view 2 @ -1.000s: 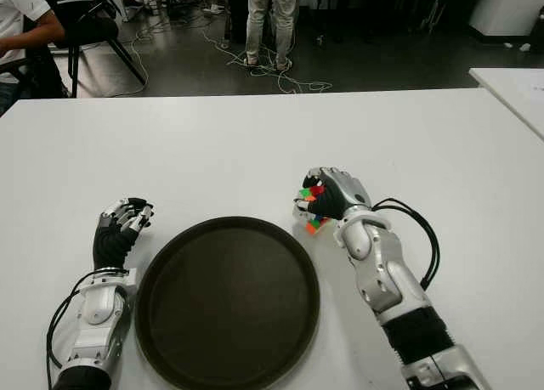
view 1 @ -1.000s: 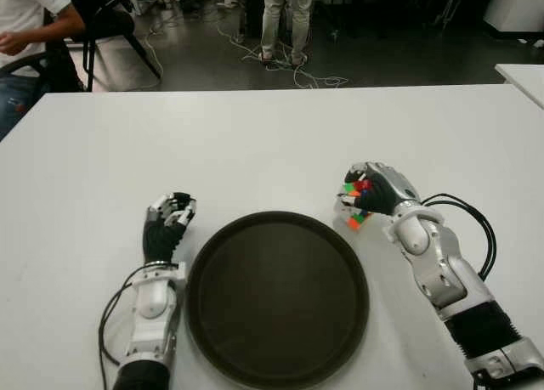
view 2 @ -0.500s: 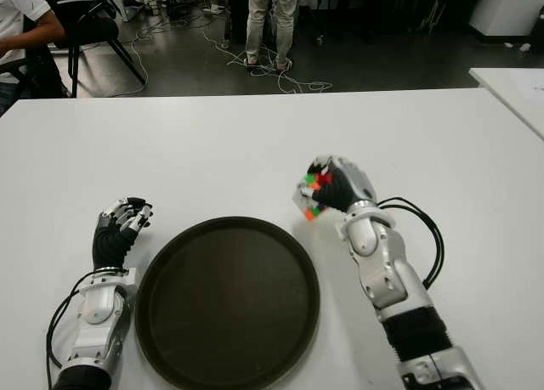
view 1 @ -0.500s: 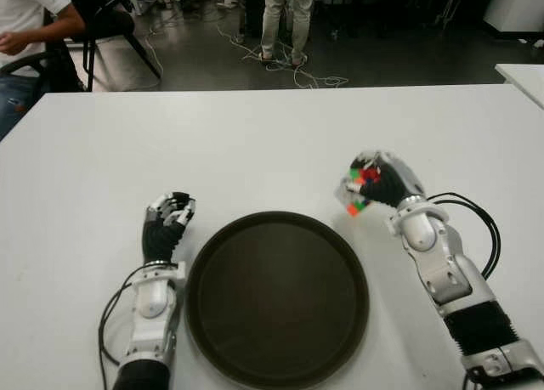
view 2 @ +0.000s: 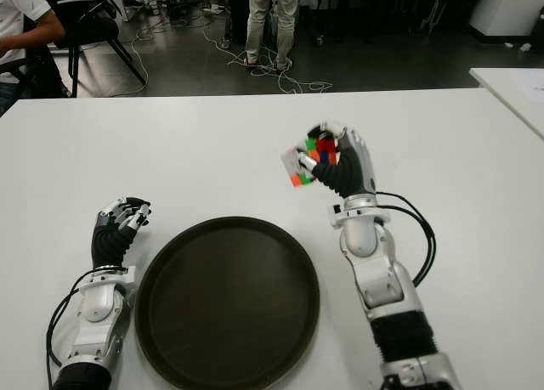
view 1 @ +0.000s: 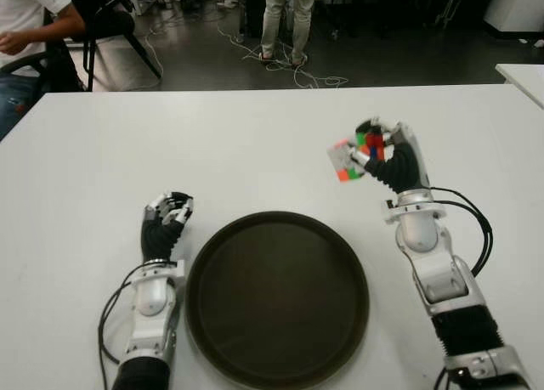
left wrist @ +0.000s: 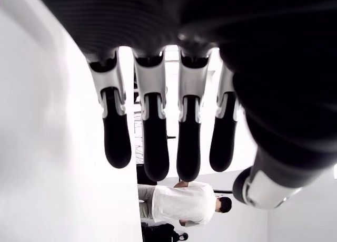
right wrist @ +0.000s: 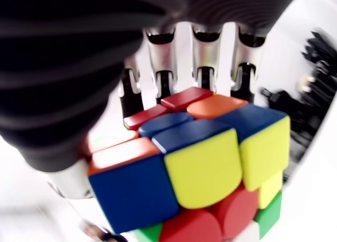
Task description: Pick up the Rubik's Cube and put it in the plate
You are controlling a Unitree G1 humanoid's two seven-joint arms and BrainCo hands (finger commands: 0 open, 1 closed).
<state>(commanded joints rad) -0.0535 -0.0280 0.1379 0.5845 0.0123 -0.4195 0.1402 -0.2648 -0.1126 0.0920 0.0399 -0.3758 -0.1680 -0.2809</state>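
Rubik's Cube (view 1: 351,159): held clear above the white table (view 1: 255,144), fingers (right wrist: 202,57) of the right hand (view 1: 387,156) wrapped tight round it, at about 1 o'clock from the plate (view 1: 277,296) and apart from its rim. Plate: round, dark, lying flat on the table between the two arms. Left hand (view 1: 166,220): at 10 o'clock of the plate, just beside its rim, fingers loosely bent and holding nothing. Seated person (view 1: 30,33): beyond the table's far edge, at 10 o'clock
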